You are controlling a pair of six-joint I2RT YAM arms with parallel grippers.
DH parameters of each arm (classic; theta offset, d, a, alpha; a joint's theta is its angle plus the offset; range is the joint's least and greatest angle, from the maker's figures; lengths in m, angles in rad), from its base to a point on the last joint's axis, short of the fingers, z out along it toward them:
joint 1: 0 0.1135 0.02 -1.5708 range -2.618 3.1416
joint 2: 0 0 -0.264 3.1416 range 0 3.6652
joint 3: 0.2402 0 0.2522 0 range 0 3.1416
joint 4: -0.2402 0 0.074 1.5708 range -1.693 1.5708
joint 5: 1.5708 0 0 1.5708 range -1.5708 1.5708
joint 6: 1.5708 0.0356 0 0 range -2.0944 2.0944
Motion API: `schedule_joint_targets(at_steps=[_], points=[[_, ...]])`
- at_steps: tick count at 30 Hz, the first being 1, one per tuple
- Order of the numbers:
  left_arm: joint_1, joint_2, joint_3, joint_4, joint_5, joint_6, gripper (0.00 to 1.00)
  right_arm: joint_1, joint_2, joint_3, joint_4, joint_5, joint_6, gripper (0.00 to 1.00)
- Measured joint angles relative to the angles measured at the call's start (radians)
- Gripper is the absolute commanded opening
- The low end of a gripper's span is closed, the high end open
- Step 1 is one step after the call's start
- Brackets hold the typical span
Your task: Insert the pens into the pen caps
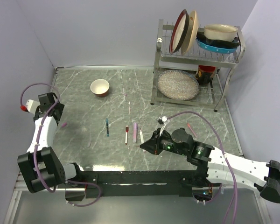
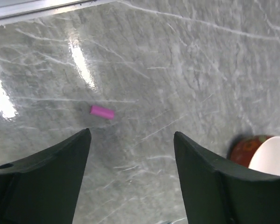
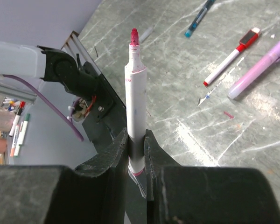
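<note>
One: Several pens are laid out on the table (image 1: 84, 98). Which step is being worked?

Two: The pairing of one pen with its cap, it may be judged. An uncapped pen (image 3: 135, 93), white-barrelled with a pink-red tip, is clamped by its lower barrel in the right gripper (image 3: 136, 140). The jaws are drawn in tight on it, and it is raised off the table near the front middle. No cap has been fitted.

One: And where is the cap?

Two: A pink cap (image 2: 102, 112) is seen lying on its side on the bare stone at the far left. It lies just beyond one fingertip of the left gripper (image 2: 130, 154), not between the fingers. Those fingers are spread wide, with nothing held and nothing touched.

One: What is called for next?

Two: The left gripper would need to be shifted sideways over the cap, lowered around it and closed. The cap would then be lifted, its open end turned toward the tip, and both brought together along one line. Which end is open cannot be told.

One: What else is about?

Two: A teal pen (image 1: 107, 127), a red pen (image 1: 126, 134) and a lilac marker (image 1: 135, 132) lie side by side near the right gripper and could be swept by a careless move. A bowl (image 1: 100, 87) and a dish rack (image 1: 191, 59) stand further back, well apart. Nothing is seen blocking the cap.
</note>
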Motion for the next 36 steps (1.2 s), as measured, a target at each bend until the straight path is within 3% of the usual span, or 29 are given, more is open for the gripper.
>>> schedule_joint_targets(at_steps=[7, 18, 25, 36], points=[[-0.001, 0.047, -0.002, -0.062, -0.058, -0.216, 0.57, 0.0, 0.0, 0.018, -0.002, 0.012, 0.0, 0.0], [0.0, 0.186, 0.023, -0.106, 0.008, -0.54, 0.54, 0.0, -0.03, 0.018, -0.022, 0.05, -0.018, 0.0], [0.0, 0.28, 0.124, -0.206, -0.006, -0.659, 0.52, 0.0, -0.002, 0.018, -0.024, 0.056, -0.045, 0.0], [0.0, 0.364, 0.137, -0.224, 0.012, -0.744, 0.46, -0.013, 0.032, 0.019, -0.026, 0.066, -0.071, 0.0]])
